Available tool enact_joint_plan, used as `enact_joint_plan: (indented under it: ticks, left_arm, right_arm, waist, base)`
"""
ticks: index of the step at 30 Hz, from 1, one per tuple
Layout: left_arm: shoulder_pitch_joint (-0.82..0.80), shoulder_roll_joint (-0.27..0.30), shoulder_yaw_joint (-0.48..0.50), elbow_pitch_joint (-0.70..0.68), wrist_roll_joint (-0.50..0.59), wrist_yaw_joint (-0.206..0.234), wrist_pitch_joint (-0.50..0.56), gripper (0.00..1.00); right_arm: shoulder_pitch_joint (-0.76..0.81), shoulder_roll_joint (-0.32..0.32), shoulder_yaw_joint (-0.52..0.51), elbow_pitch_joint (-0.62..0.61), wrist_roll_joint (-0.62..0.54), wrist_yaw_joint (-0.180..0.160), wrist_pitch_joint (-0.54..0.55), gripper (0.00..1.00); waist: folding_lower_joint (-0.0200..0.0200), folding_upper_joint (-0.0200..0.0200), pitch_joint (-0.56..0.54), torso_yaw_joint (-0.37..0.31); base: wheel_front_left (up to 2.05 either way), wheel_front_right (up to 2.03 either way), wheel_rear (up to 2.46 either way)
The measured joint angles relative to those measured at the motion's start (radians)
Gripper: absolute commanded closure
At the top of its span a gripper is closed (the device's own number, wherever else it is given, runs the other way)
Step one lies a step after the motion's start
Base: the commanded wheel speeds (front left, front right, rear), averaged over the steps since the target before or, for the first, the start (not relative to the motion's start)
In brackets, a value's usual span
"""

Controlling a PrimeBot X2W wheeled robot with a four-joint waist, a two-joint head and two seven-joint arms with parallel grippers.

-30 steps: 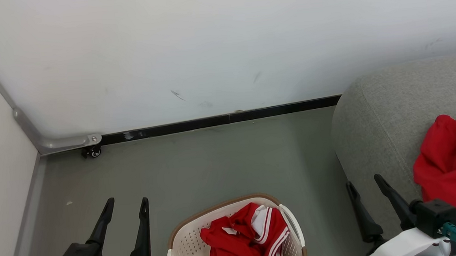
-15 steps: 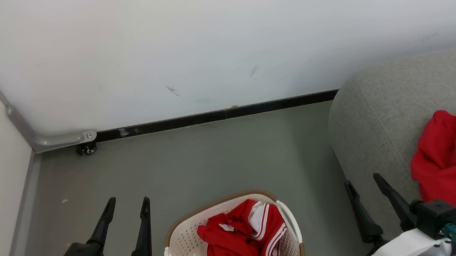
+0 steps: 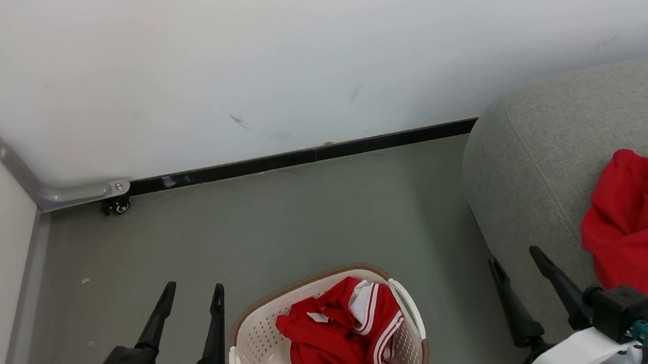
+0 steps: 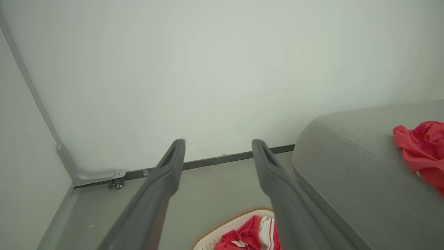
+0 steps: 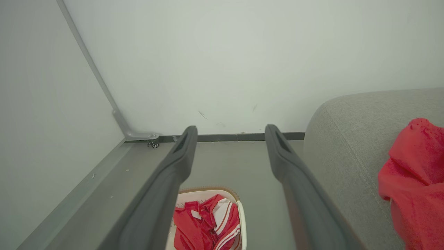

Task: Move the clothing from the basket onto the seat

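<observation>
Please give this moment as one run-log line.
left gripper: open, empty | right gripper: open, empty | basket: holds striped red garment | sofa: plain red garment on it

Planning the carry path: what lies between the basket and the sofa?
Bare grey floor lies between basket and sofa in the head view, with the open right gripper over the sofa's near edge.
</observation>
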Motion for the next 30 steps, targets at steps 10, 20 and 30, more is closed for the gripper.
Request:
enact_joint_plan:
  ticks: [10,20,30]
  left_arm:
    - [-0.02,0.018,-0.04,0.028,0.029,-0.034,0.001,0.0]
    - [-0.125,0.011,-0.093,0.088,0.053,-0.08,0.029,0.0]
    - [-0.215,-0.008,-0.16,0.185,0.097,-0.126,0.066,0.0]
  right_arm:
    - [0.005,0.002,-0.017,-0.038,-0.003,0.0,0.0,0.0]
    - [0.003,0.004,-0.083,-0.113,-0.054,0.0,-0.013,0.0]
    - [0.002,0.007,-0.139,-0.168,-0.056,0.0,-0.032,0.0]
  waist:
    - [0.0,0.0,0.03,-0.013]
    - [0.0,0.0,0.081,-0.037]
    - [0.0,0.0,0.152,-0.071]
  base:
    - [0.0,0.0,0.0]
    - [0.0,0.0,0.0]
    - [0.0,0.0,0.0]
